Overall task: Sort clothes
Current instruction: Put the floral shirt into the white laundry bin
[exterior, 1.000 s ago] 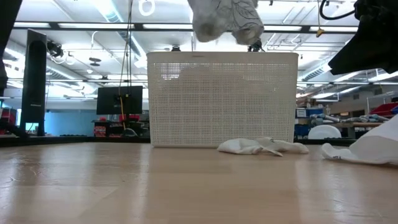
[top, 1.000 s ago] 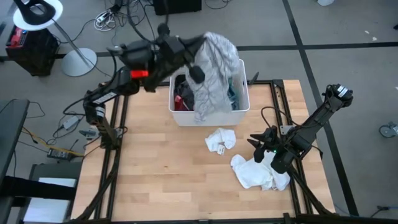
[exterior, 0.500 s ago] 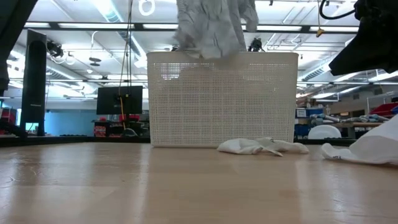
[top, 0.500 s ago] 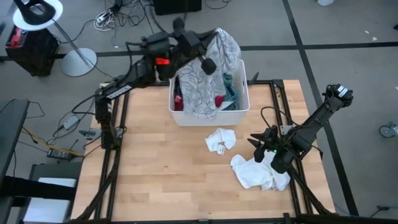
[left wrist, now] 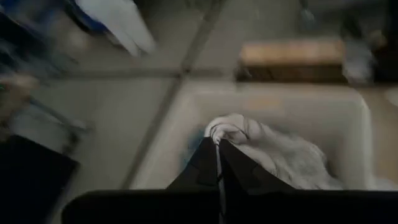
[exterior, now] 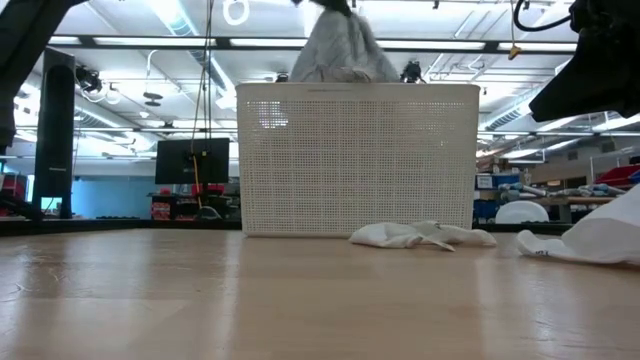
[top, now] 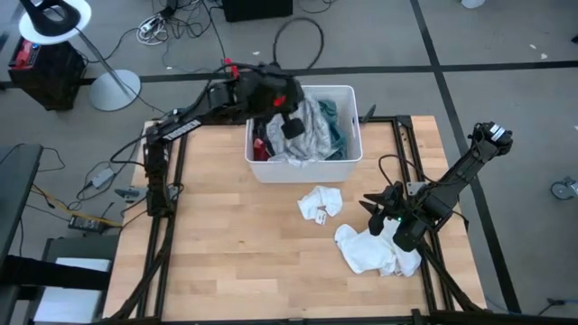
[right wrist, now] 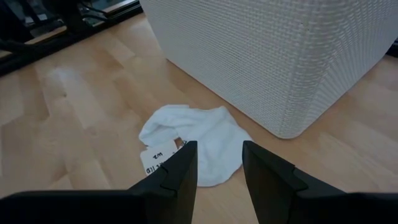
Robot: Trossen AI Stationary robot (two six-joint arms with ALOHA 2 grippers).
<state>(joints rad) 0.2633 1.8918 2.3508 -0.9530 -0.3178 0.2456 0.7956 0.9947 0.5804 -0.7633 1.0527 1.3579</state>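
Note:
My left gripper is over the white bin and shut on a white-patterned grey garment. The garment is bunched in the bin on top of teal, black and red pieces. In the low view its peak stands above the bin's rim. My right gripper is open and empty at the table's right, just above a white pile. A small white cloth lies on the table in front of the bin and shows between the right fingers. My left gripper pinches a gathered bunch at the top of the patterned garment between its two shut fingers, coming from above and pointing down into the bin. The garment hangs slack from the fingers in a cone, its lower part resting on the clothes in the bin.
The bin stands at the table's far middle; its near wall is close ahead of the right gripper. Bare wood fills the left and near parts of the table. Cables and a lamp base lie on the floor beyond.
My left gripper has come down toward the bin with the patterned garment. The garment hung high above the bin, its lower end over the near rim; now it has sunk and bunched up inside the bin, with only its peak above the rim.

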